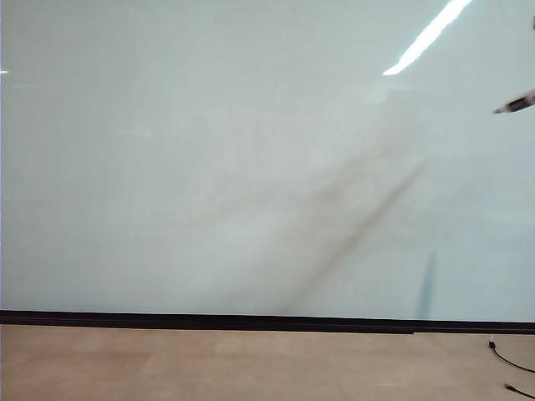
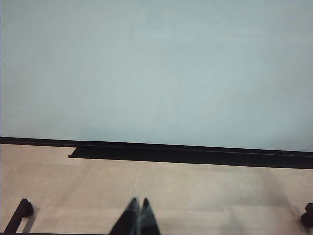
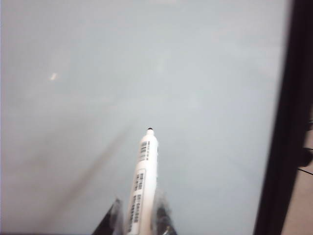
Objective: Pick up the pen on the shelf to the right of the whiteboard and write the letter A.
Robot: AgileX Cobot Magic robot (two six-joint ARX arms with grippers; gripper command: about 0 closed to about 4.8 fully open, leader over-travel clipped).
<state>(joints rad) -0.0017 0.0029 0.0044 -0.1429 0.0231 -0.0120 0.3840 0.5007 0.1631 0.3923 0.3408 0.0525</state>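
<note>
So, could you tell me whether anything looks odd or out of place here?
Nothing stands out. The glossy pale whiteboard is unmarked, the right gripper holds the slim white pen straight, and the left gripper is shut.

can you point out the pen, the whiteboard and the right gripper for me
pen [image 3: 143, 183]: right wrist view, middle of the white lettered barrel.
whiteboard [image 1: 209, 150]: exterior view, bare pale surface, no letter visible.
right gripper [image 3: 139, 215]: right wrist view, between the fingertips, shut on the pen.
</note>
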